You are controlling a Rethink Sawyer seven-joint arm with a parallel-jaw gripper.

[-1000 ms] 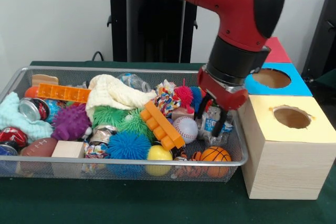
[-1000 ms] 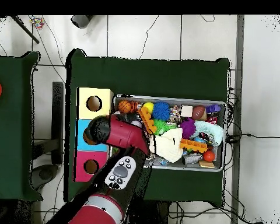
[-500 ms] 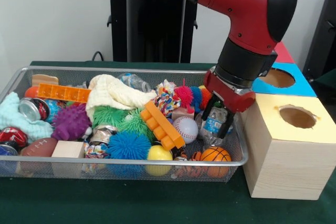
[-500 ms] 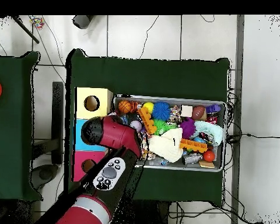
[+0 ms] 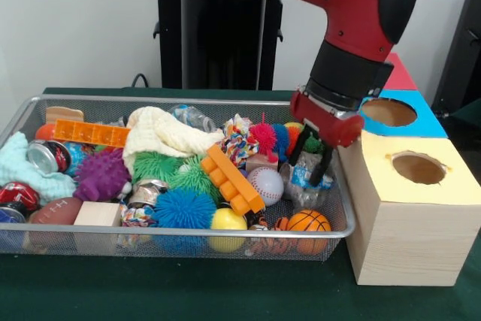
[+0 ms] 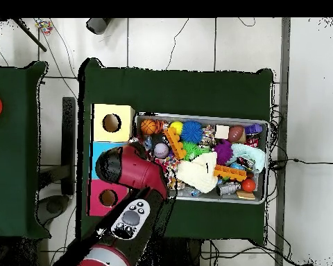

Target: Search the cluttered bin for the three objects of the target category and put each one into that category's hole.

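Observation:
A wire mesh bin [image 5: 188, 99] holds mixed clutter: a baseball [image 5: 265, 184], a small basketball [image 5: 308, 222], an orange toy brick [image 5: 231, 178], spiky balls, cans and a cream cloth [image 5: 161, 133]. My gripper [image 5: 310, 162] hangs open at the bin's right end, its fingers straddling the top of a crushed plastic bottle with a blue label [image 5: 303, 180] that still lies in the bin. Right of the bin stand a yellow-topped box [image 5: 417, 201], a blue one [image 5: 428, 122] and a red one [image 5: 397, 71], each with a round hole. In the overhead view the arm [image 6: 138, 172] hides the gripper.
The bin wall and the yellow box's side stand close by the gripper. A toy football [image 5: 54, 210], a wooden block [image 5: 98, 214] and a red can [image 5: 19, 195] lie at the bin's left end. Green cloth [image 5: 173, 291] covers the table.
The gripper swung right toward the yellow box, dipped, then came back left and rose a little. The bottle has turned and shifted a little in the bin.

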